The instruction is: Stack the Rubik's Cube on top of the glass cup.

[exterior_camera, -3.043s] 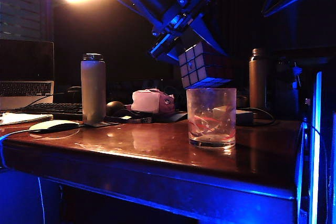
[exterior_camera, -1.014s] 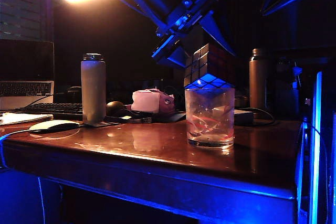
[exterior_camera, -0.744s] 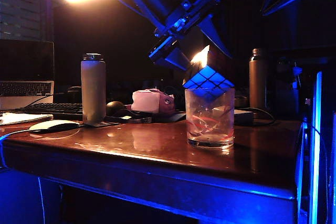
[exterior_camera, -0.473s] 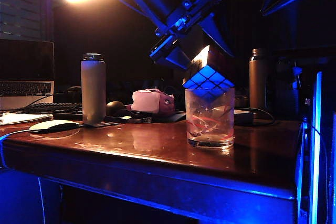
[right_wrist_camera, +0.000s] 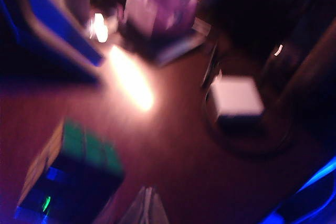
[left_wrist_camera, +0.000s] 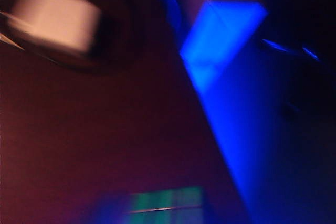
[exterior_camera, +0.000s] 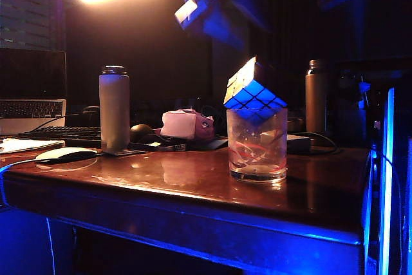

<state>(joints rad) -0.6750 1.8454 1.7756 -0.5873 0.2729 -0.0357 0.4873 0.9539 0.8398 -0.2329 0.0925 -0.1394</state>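
The Rubik's Cube (exterior_camera: pixel 252 89) sits tilted on the rim of the glass cup (exterior_camera: pixel 257 145), one corner dipping into the cup's mouth and another corner pointing up, its lit face glowing yellowish and its lower faces blue. The cup stands upright on the reddish-brown desk (exterior_camera: pixel 193 178), toward the right side of the exterior view. The left gripper (exterior_camera: pixel 206 1) hangs well above the cube and to its left, apart from it and holding nothing; it is blurred, so how far its jaws stand apart cannot be told. The left wrist view is smeared and shows the desk surface, a pale block, a blue-lit edge and the cube's green face at the bottom. The right gripper is shut and holds nothing; a dark arm part sits at the upper right of the exterior view. In the blurred right wrist view the cube (right_wrist_camera: pixel 71 174) appears on the desk side nearest the camera. Behind the cup stand 2 tall bottles, a pale one (exterior_camera: pixel 114 109) at the left and a dark one (exterior_camera: pixel 316 96) at the right.
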